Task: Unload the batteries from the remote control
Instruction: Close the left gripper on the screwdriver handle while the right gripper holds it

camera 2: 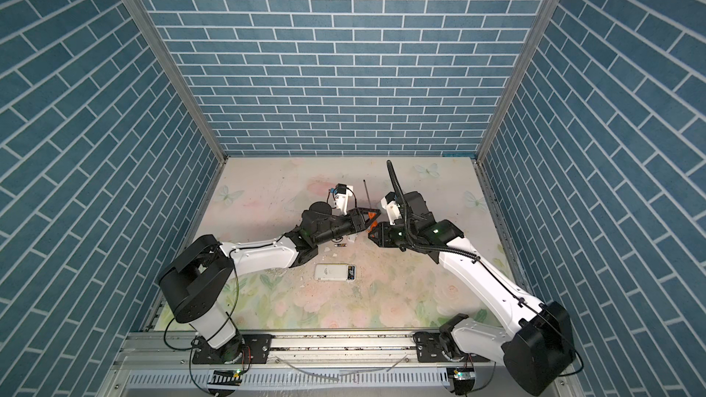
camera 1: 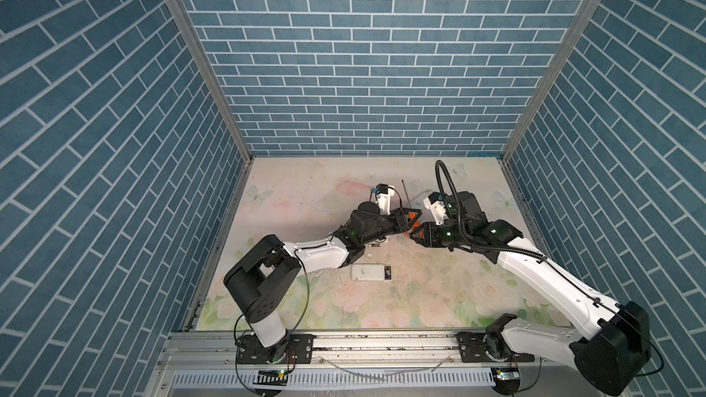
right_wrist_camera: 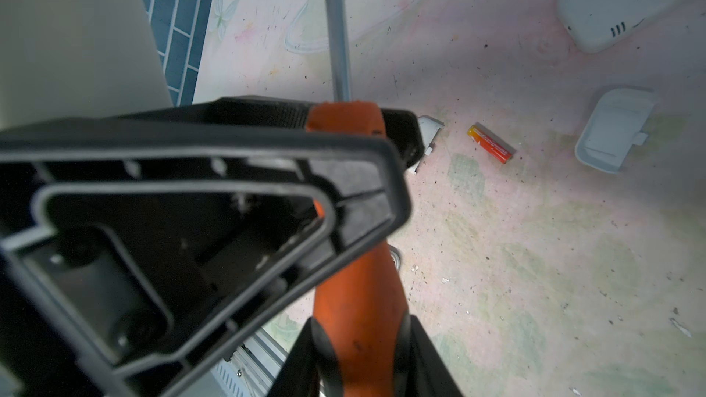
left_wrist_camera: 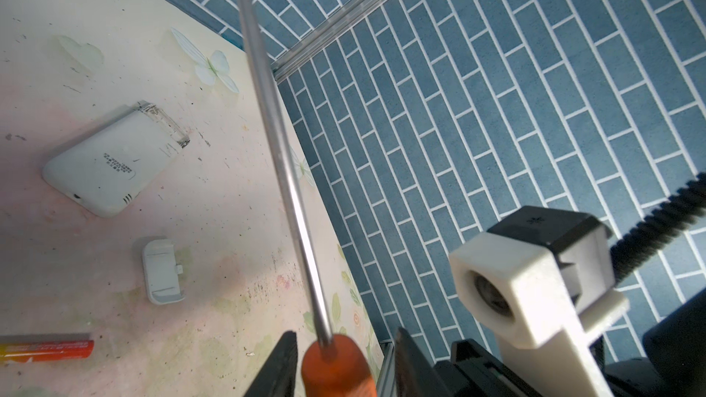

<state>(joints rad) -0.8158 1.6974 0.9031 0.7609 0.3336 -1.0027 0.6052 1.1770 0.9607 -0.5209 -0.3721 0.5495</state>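
Observation:
A long screwdriver (left_wrist_camera: 282, 169) hangs over the middle of the table with its shaft toward the back wall. My right gripper (right_wrist_camera: 361, 322) is shut on the rear of its orange handle (right_wrist_camera: 359, 292). My left gripper (left_wrist_camera: 345, 337) stands open around the front of the handle, with a gap on each side. In both top views the two grippers meet tip to tip. A white remote control (camera 1: 371, 272) lies back up in front of them, its battery bay uncovered at one end (left_wrist_camera: 164, 124). I cannot tell what the bay holds. One orange battery (right_wrist_camera: 491, 143) lies loose on the table.
A white cover (left_wrist_camera: 164, 276) lies between the loose battery and the remote. A second white cover piece (right_wrist_camera: 428, 135) sits beside my left finger (right_wrist_camera: 229, 192). Blue brick walls close three sides. A metal rail (camera 1: 382, 341) runs along the front.

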